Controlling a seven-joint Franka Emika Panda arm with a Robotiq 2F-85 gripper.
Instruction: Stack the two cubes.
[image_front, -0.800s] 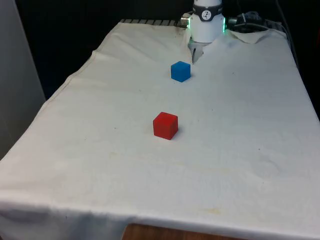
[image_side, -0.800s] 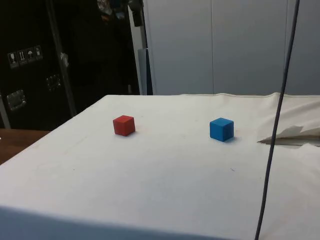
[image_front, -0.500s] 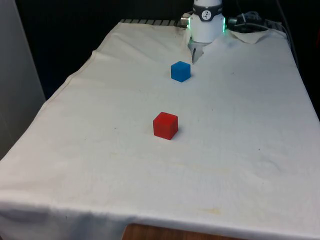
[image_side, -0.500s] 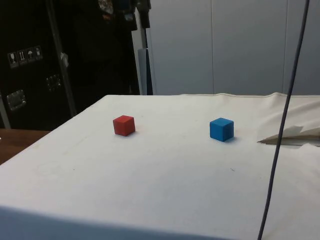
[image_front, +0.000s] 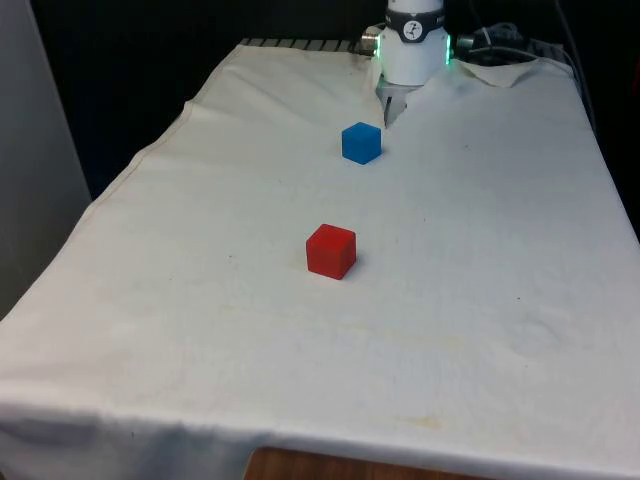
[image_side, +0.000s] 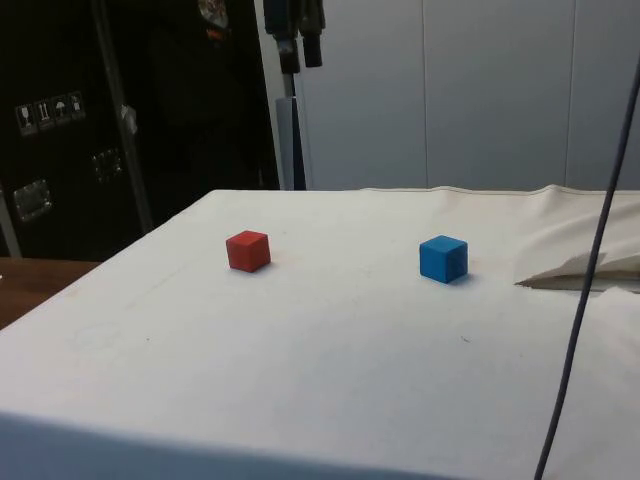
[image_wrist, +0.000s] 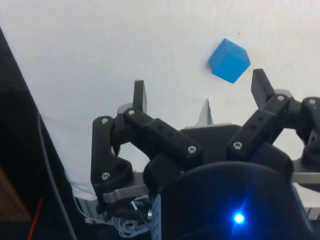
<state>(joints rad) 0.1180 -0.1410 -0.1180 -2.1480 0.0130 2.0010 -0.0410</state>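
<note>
Gripper (image_wrist: 200, 90), fingers spread, hangs high above the table, apart from the blue cube.

White cloth over the table

The white cloth (image_front: 470, 300) lay wrinkled (slightly stained), a dark cable (image_side: 590, 290) hanging before it.

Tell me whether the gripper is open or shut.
Open: in the wrist view the gripper has its two fingertips spread wide apart, nothing between them.
</note>
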